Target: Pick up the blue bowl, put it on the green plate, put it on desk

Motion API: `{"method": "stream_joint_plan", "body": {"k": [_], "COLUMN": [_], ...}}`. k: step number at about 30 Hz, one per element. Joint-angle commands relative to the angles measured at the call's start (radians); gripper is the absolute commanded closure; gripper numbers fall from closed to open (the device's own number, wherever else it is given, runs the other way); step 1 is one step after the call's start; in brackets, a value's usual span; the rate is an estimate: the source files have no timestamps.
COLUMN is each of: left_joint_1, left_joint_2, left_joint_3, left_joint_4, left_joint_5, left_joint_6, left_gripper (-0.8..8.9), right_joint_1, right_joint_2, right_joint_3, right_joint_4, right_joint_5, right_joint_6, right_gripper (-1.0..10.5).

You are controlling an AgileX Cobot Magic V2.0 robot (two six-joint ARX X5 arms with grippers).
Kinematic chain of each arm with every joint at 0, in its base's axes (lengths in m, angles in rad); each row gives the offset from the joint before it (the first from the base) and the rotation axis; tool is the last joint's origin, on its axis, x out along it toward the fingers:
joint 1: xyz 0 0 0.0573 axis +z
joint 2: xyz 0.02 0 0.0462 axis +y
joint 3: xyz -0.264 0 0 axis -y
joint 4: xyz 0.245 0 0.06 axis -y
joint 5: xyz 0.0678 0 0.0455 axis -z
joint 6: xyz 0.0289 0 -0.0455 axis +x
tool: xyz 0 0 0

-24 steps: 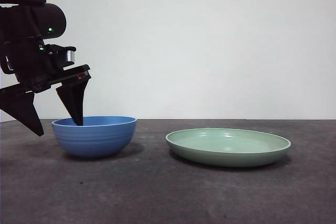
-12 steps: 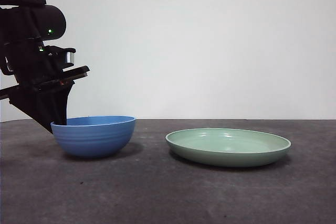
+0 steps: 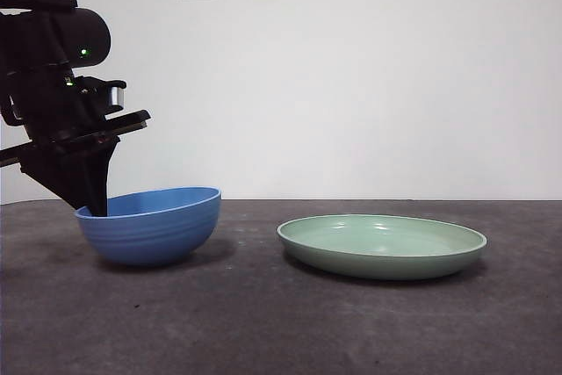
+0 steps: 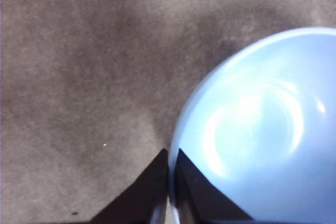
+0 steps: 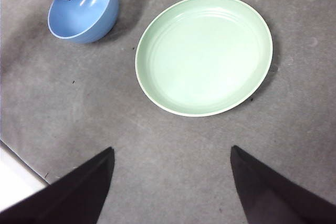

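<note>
**Bowl gripped at the rim and tipping, plate still waiting**

The left gripper (image 3: 90, 208) has its 2 jaws pinched together on the rim of the blue bowl (image 3: 149, 227), 1 jaw inside the wall and 1 outside, as the left wrist view shows with the thin blue edge caught between the black tips. In the front view the bowl sits tilted: the gripped side is lower and the far side of the rim stands higher, so the bowl appears to rest on only part of its base on the desk (image 3: 263, 322). Whether it has fully left the surface cannot be told; a shadow lies right under it and it looks to be touching.

The green plate (image 3: 382, 245) lies flat on the desk, well apart from the bowl, and holds nothing. The right gripper (image 5: 170, 182) hangs high above the table with its jaws spread wide, clasping nothing; it waits.

As for progress, I judge that only the grasp is made. The lift, the carry across to the plate and the setting down inside its rim are all left to do, and so is the last placing on the desk. A rim pinch on a glossy, tilted bowl may slip or swing, so the lift likely calls for care.
</note>
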Motion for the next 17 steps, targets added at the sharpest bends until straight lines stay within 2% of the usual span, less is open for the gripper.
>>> {"method": "stream_joint_plan", "body": {"k": [1,9,17], "left_joint_1": [-0.004,-0.052,-0.206], "left_joint_2": [-0.003,-0.126,-0.140], "left_joint_3": [0.025,0.063,0.178], "left_joint_4": [0.004,-0.018,-0.031], "left_joint_5": [0.005,0.005,0.004], "left_joint_6": [-0.016,-0.044,-0.056], "left_gripper": [7.99,7.99,7.99], "right_joint_1": [0.005,0.005,0.005], "right_joint_2": [0.007,0.007,0.006], "right_joint_3": [0.020,0.020,0.020], "right_joint_4": [0.010,0.010,0.009], "right_joint_5": [0.000,0.000,0.000], "right_joint_6": [0.010,0.011,0.031], "right_gripper": [5.9,5.9,5.9]}}
